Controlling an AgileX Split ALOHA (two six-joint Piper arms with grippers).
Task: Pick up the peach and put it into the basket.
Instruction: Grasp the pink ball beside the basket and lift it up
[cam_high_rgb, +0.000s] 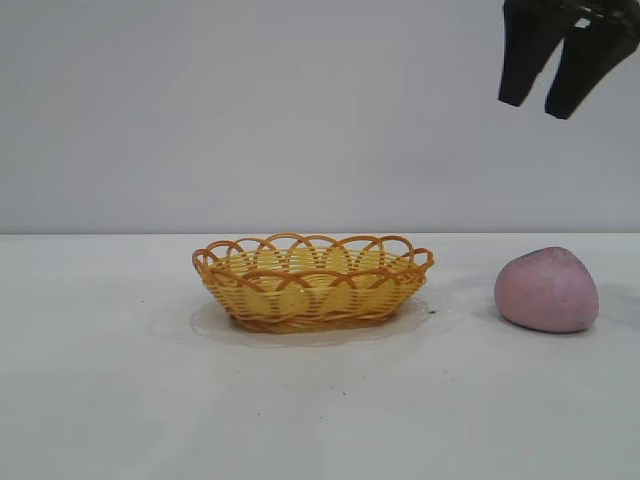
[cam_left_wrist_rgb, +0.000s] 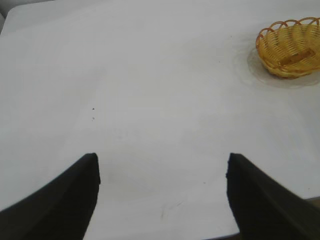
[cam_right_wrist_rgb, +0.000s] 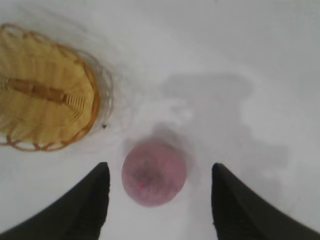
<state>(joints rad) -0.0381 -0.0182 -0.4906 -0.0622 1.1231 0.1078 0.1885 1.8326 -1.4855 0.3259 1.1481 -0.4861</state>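
The peach (cam_high_rgb: 547, 290), a dusty pink-mauve lump, lies on the white table at the right, apart from the basket. The basket (cam_high_rgb: 312, 281), yellow weave with an orange-brown scalloped rim, stands at the table's middle and is empty. My right gripper (cam_high_rgb: 538, 100) hangs open high above the peach. In the right wrist view the peach (cam_right_wrist_rgb: 154, 173) shows between the open gripper (cam_right_wrist_rgb: 160, 172) far below, with the basket (cam_right_wrist_rgb: 45, 107) to one side. My left gripper (cam_left_wrist_rgb: 162, 162) is open and empty over bare table, far from the basket (cam_left_wrist_rgb: 291, 47).
The white table (cam_high_rgb: 150, 400) spreads around the basket and peach. A faint round stain rings the basket's base (cam_high_rgb: 215, 325). A plain grey wall stands behind. The table's near edge shows in the left wrist view (cam_left_wrist_rgb: 220, 236).
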